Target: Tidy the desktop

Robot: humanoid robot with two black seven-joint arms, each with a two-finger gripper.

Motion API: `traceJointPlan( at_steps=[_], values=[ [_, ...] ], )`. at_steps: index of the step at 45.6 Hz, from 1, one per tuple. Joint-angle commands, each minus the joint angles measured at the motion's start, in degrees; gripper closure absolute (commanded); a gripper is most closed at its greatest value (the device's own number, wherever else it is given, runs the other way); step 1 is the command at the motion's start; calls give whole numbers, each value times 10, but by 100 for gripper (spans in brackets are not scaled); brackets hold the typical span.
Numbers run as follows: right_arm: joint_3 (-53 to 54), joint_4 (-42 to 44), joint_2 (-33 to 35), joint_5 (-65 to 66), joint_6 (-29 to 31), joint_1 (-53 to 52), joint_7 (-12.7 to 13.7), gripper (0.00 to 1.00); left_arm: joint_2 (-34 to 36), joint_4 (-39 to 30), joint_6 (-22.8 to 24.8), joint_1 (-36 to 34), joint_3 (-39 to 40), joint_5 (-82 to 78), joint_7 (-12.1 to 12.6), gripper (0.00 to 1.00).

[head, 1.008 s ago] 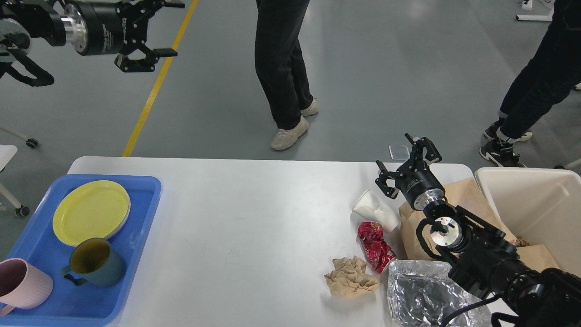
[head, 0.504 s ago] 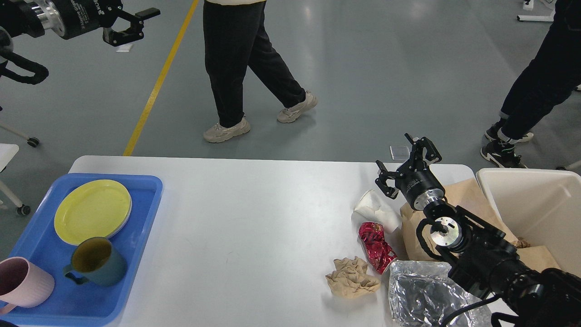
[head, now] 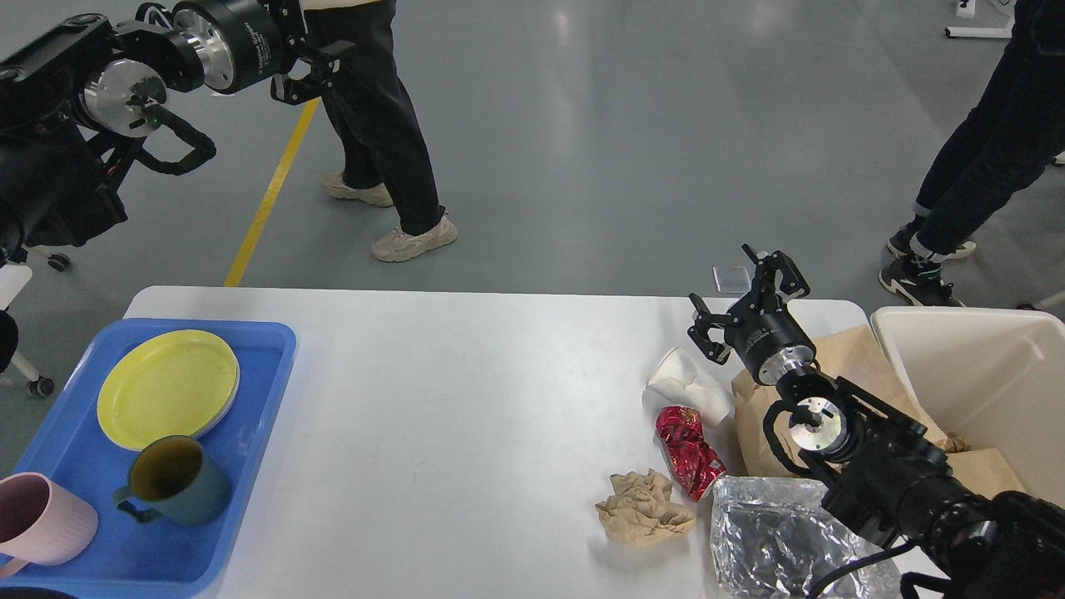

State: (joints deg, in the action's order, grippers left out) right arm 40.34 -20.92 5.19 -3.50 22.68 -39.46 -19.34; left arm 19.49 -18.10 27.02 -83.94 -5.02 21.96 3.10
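The large smooth white desktop (head: 466,416) fills the foreground, a blue plastic tray (head: 250,433) at its left end, the right gripper (head: 740,291) hovering spread above a crumpled white paper cup (head: 686,384) — the left gripper (head: 312,58), raised far left, too dark to judge.

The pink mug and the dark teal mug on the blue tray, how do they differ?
The pink mug sits at the tray's near left edge, partly cut off by the picture; the dark teal mug stands further in, fully visible, just in front of the yellow plate. The pink one looks wider, with a ribbed wall; the teal one is smooth, with its handle showing on its left. Both stand upright and open on the blue tray.
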Motion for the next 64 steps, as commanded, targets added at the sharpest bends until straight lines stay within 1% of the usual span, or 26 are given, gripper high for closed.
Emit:
traceJointPlan(
  at_steps=[1, 6, 9, 12, 17, 21, 30, 38, 43, 45, 51, 54, 56, 58, 59, 60, 64],
  values=[
    [0, 0, 0, 0, 0, 0, 0, 0, -1, 0, -28, 11, 0, 1, 0, 4],
    [0, 0, 0, 0, 0, 0, 0, 0, -2, 0, -36, 26, 10, 4, 0, 4],
    [0, 0, 0, 0, 0, 0, 0, 0, -5, 0, -36, 41, 39, 7, 0, 4],
    [0, 0, 0, 1, 0, 0, 0, 0, -11, 0, -36, 68, 90, 8, 0, 4],
    [0, 0, 0, 0, 0, 0, 0, 0, -15, 0, -36, 133, 203, 1, 1, 4],
    [0, 0, 0, 0, 0, 0, 0, 0, -16, 0, -37, 179, 259, 0, 0, 4],
    [0, 0, 0, 1, 0, 0, 0, 0, -16, 0, -38, 244, 276, 2, 0, 4],
    [0, 0, 0, 0, 0, 0, 0, 0, -38, 2, -41, 304, 282, 7, 0, 4],
    [0, 0, 0, 0, 0, 0, 0, 0, -52, 9, -58, 333, 316, 8, -3, 4],
    [0, 0, 0, 0, 0, 0, 0, 0, -57, 9, -58, 338, 332, 8, -7, 4],
    [0, 0, 0, 1, 0, 0, 0, 0, -60, 10, -56, 346, 368, 6, -9, 4],
    [0, 0, 0, 0, 0, 0, 0, 0, -60, 10, -47, 361, 384, 6, -12, 4],
    [0, 0, 0, 0, 0, 0, 0, 0, -60, 10, -39, 370, 396, 6, -24, 4],
    [0, 0, 0, 0, 0, 0, 0, 0, -60, 10, -33, 374, 407, 4, -47, 4],
    [0, 0, 0, 0, 0, 0, 0, 0, -61, 10, -29, 376, 411, 4, -61, 4],
    [0, 0, 0, 0, 0, 0, 0, 0, -62, 10, -20, 381, 415, 4, -85, 4],
    [0, 0, 0, 0, 0, 0, 0, 0, -68, 10, 15, 399, 418, 4, -149, 4]
  ],
)
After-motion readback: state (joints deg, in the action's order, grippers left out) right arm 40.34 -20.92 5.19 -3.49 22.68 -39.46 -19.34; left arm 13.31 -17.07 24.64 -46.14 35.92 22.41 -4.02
